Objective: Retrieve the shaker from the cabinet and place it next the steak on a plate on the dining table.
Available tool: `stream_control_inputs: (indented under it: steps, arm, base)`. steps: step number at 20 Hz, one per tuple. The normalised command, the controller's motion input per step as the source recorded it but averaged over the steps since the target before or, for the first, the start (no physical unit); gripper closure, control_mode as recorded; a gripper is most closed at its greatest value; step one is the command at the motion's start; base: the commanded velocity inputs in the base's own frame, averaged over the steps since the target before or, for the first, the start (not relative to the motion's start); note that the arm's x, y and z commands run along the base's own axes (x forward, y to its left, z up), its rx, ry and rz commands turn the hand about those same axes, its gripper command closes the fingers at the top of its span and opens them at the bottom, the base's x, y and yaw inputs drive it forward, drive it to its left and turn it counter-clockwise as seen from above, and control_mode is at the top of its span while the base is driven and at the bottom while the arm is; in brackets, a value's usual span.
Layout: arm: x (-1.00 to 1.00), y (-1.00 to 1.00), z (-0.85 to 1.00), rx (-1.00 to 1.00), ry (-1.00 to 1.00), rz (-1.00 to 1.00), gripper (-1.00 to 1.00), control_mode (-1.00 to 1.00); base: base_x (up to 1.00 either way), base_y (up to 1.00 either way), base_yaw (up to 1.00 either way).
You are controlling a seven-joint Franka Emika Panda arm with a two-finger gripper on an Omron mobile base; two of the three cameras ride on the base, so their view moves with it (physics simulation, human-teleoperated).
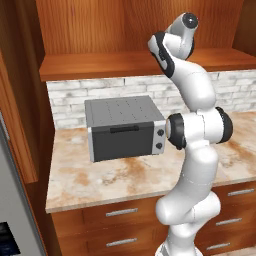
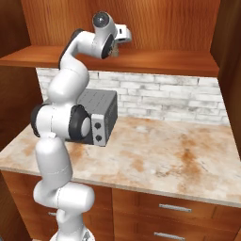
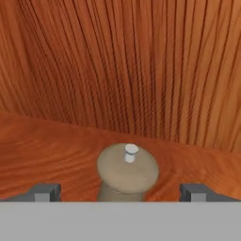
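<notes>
Shaker (image 3: pixel 127 172), bottom centre, on cabinet (image 3: pixel 117 70) shelf: seemingly light, rigid, top-heavy; best gripped at the body; claw (image 3: pixel 120 192) stood spread, empty.

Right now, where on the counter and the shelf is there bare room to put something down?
The marble counter lies bare right of the toaster oven. The cabinet shelf is bare left of the arm. It is crowded where the gripper straddles the shaker.
</notes>
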Motion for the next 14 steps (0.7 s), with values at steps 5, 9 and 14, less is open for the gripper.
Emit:
stream_control_inputs:
  steps: [5,9,14]
  arm:
    - [0.21,0.0,0.0,0.0,0.0,0.0,-1.0,-1.0]
    - [0.16,0.0,-0.03,0.0,0.0,0.0,1.0,-1.0]
    - [-0.07,-0.03,0.0,0.01,0.01,0.0,1.0,-1.0]
  base:
    - [0.0,0.0,0.0]
    - [0.0,0.0,0.0]
    - [0.0,0.0,0.0]
